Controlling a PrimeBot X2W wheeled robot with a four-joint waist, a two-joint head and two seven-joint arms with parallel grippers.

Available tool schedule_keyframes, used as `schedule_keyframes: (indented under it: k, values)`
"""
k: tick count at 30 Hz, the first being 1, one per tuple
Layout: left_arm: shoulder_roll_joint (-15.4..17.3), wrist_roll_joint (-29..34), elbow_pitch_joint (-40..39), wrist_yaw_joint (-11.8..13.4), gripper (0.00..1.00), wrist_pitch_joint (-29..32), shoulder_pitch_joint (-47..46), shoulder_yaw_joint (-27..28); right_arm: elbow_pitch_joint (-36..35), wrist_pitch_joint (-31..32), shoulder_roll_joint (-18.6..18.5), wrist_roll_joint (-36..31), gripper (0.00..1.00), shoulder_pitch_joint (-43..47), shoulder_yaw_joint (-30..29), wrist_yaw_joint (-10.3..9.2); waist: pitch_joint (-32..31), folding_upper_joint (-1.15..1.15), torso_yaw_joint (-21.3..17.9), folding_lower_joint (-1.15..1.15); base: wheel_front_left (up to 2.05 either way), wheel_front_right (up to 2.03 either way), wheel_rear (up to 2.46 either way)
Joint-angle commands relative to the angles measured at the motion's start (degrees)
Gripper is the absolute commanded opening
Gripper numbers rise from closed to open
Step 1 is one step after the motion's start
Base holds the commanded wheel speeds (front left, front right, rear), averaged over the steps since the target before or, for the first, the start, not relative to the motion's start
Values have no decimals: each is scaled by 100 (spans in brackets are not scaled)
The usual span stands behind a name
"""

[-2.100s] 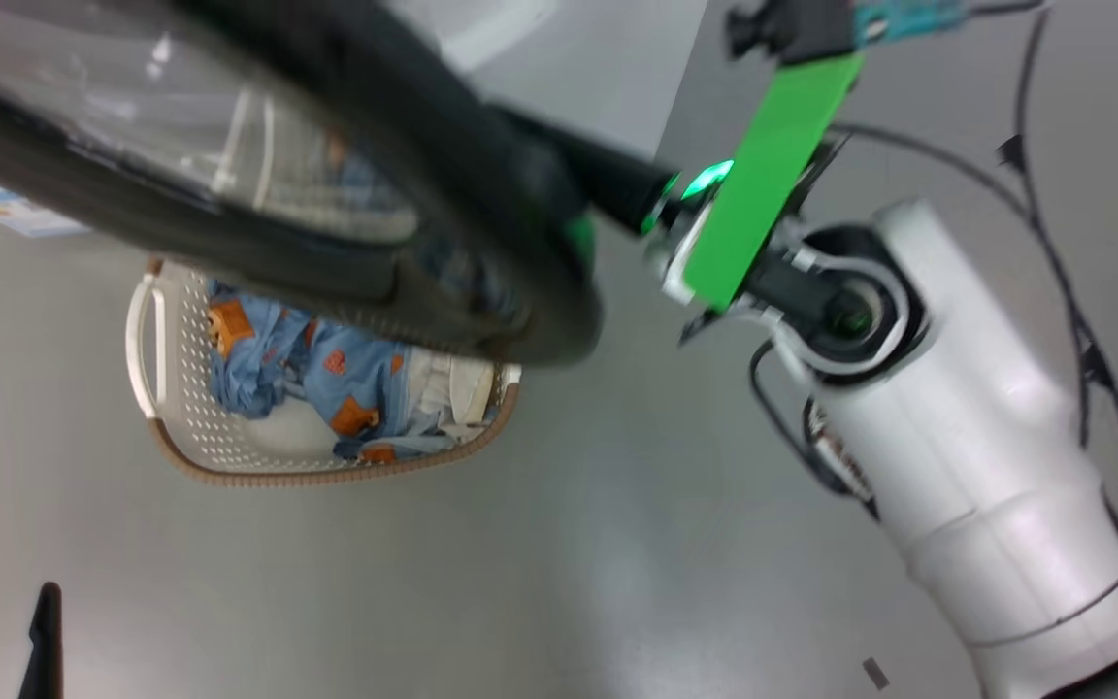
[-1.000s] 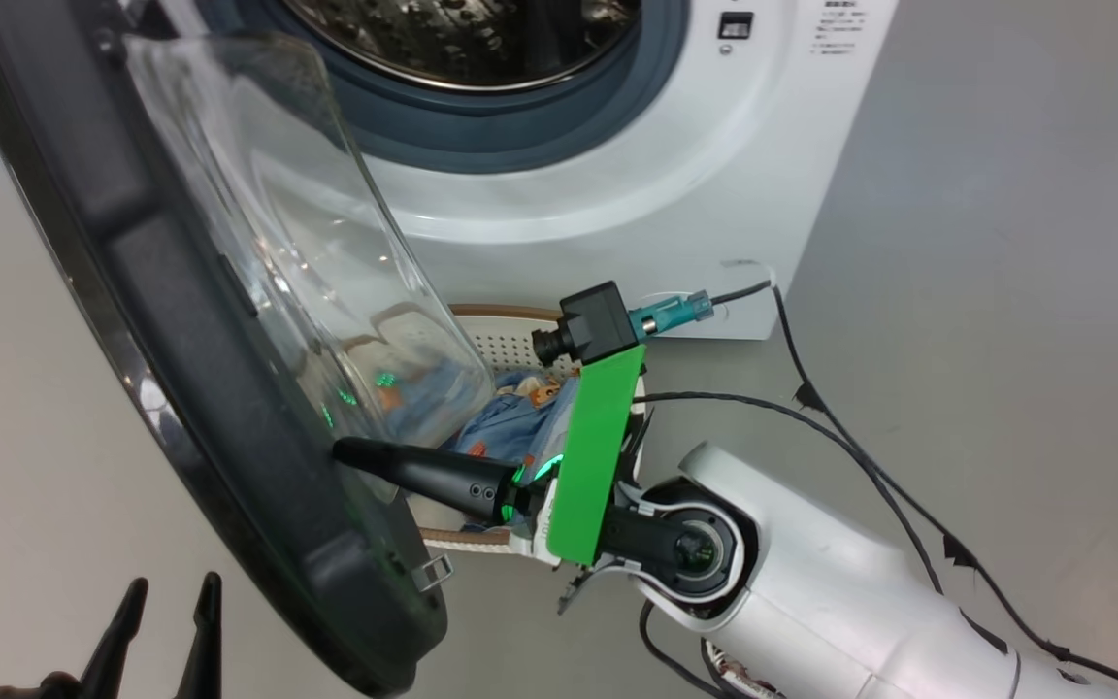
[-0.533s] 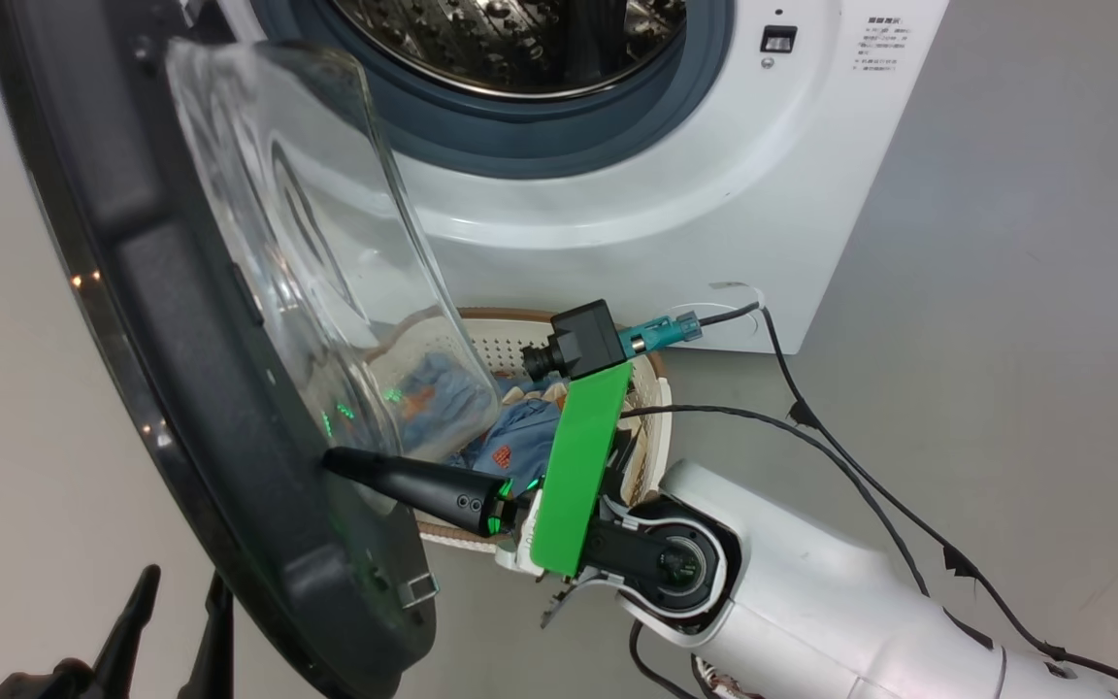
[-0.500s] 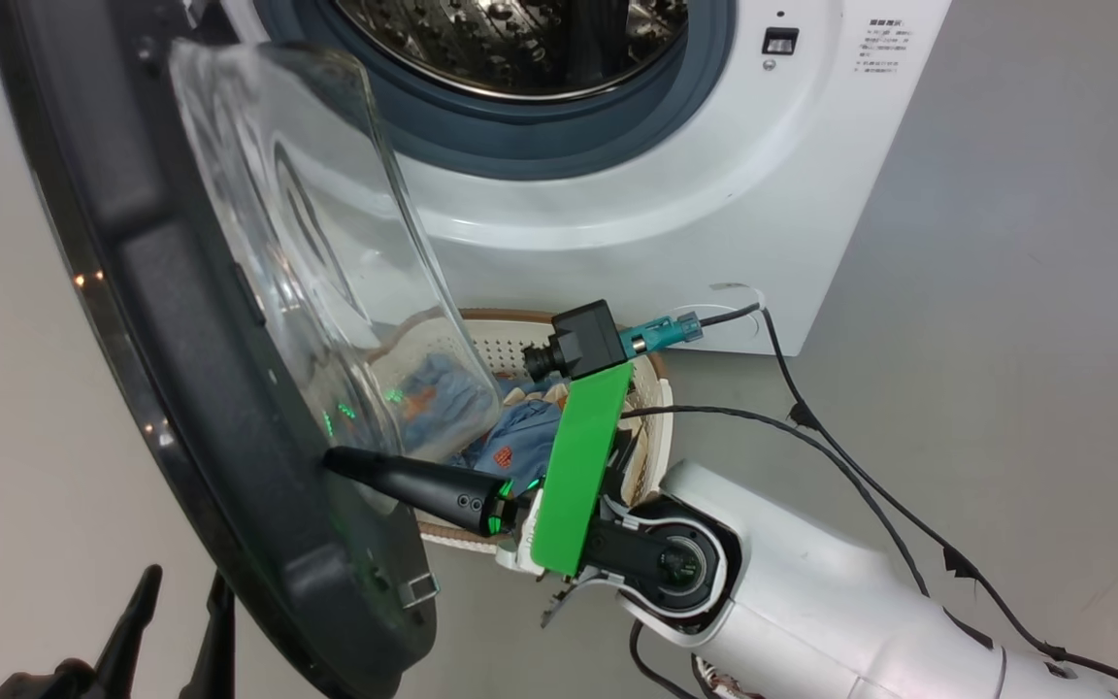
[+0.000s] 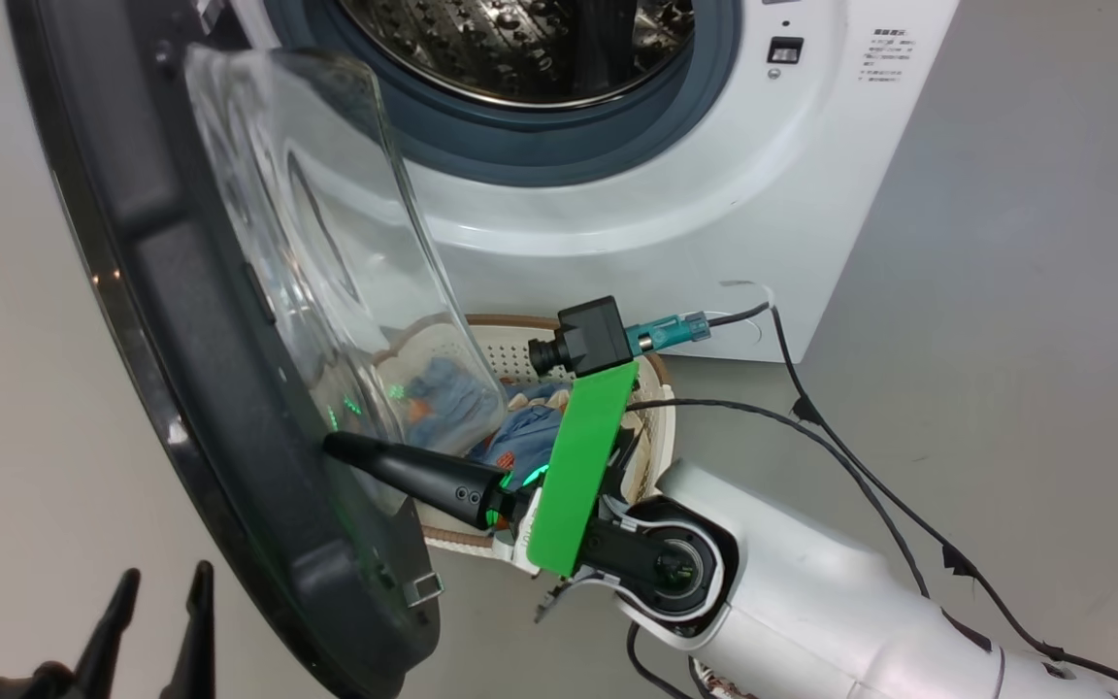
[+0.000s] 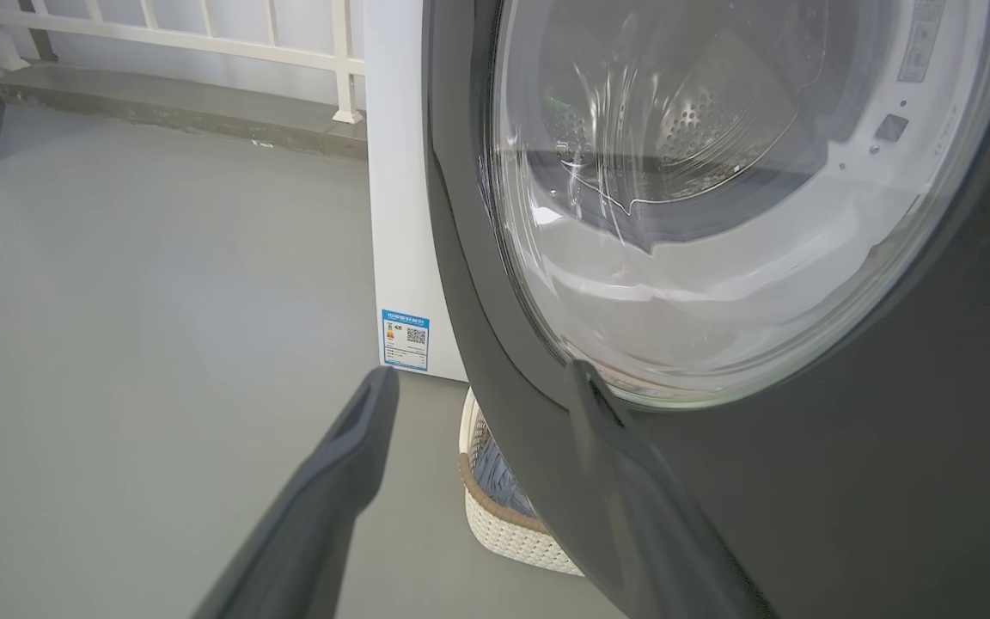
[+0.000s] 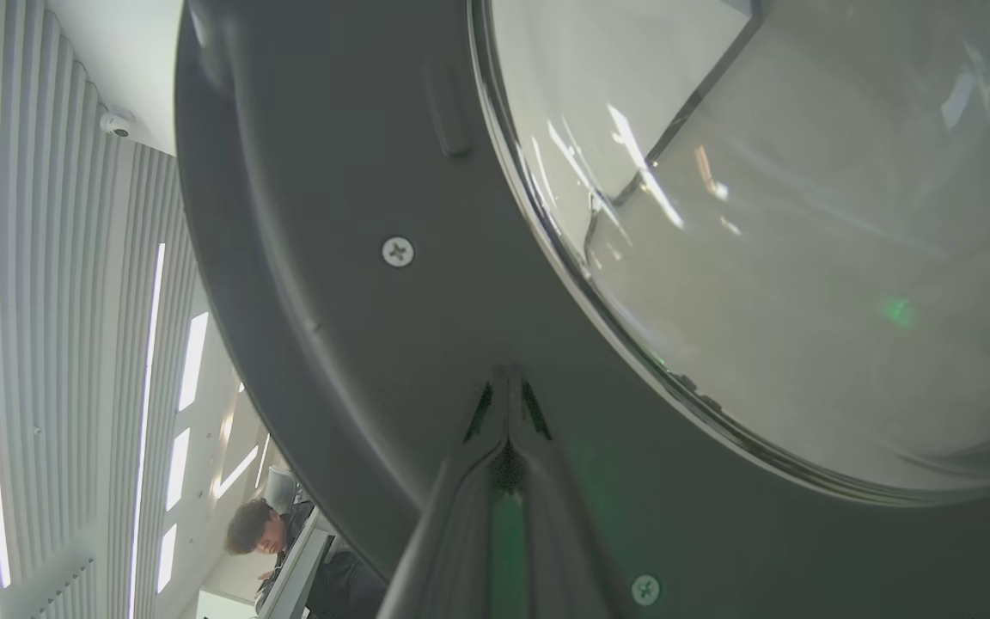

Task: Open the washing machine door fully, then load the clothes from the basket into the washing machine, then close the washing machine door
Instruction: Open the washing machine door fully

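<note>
One grey floor, white railing, left jaws wide, empty, right jaws closed against washing machine door

Count on inspection:

- One washing machine, with one door.
- One basket on the floor in front of the washing machine. It holds clothes, but the number of pieces cannot be told.
- Two grippers, the left gripper and the right gripper, with two fingers each.
- Two screws on the door.
- One label sticker on the washing machine's side.
</note>
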Motion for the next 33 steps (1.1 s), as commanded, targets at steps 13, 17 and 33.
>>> schedule_keyframes:
  k: [13, 17, 33]
  values:
    - [345, 77, -7, -18, 100, -55, -270, 751, -773, -1576, -519, -1784, 100, 701, -411, 10, -151, 0, -257, 0, 0, 0, 0]
    - [353, 115, 31, -18, 100, -55, -214, 882, -633, -2434, -1073, -2777, 100, 965, -335, 10, -266, 0, -330, 0, 0, 0, 0]
    - [226, 282, 37, -18, 100, -55, 110, 1057, -1513, -2708, -248, -7906, 100, 4334, -4736, 10, -605, 0, -687, 0, 0, 0, 0]
